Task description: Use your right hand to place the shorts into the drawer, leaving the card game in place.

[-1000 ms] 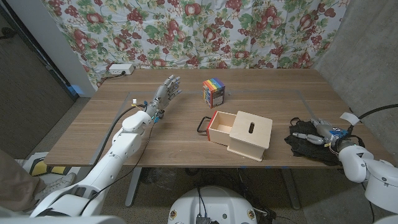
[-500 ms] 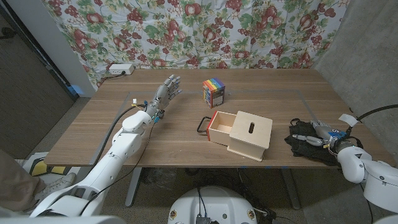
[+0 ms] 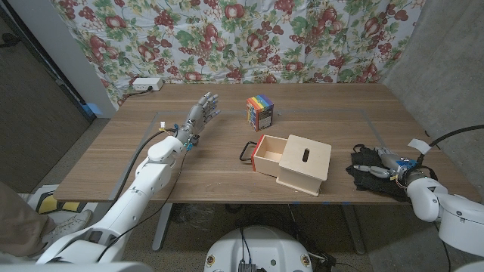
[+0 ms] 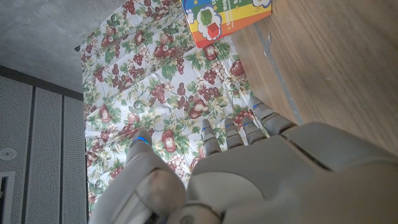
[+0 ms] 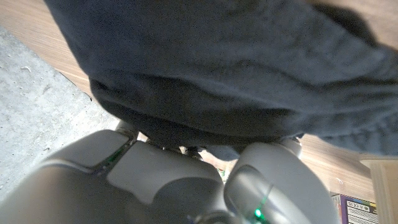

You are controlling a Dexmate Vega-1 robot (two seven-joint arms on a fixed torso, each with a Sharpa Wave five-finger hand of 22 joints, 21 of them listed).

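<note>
The black shorts [image 3: 376, 180] [image 5: 236, 74] lie bunched near the table's front right edge. My right hand [image 3: 380, 161] [image 5: 186, 180] sits on them with its fingers stretched out on the fabric. Left of them stands the wooden box [image 3: 302, 162], its drawer [image 3: 266, 153] pulled open toward the left, with a black handle [image 3: 247, 150]. The rainbow card game box [image 3: 259, 111] [image 4: 227, 18] stands upright behind the drawer. My left hand [image 3: 199, 117] [image 4: 249, 174] stays at the table's left, fingers stretched out and holding nothing.
A white power strip [image 3: 145, 84] lies at the back left corner of the table [image 3: 113, 162]. A floral cloth [image 3: 242, 38] hangs behind it. A grey wall [image 3: 446, 68] stands close on the right.
My right hand is still open on the shorts. The left arm, the box and the card game have not moved.
</note>
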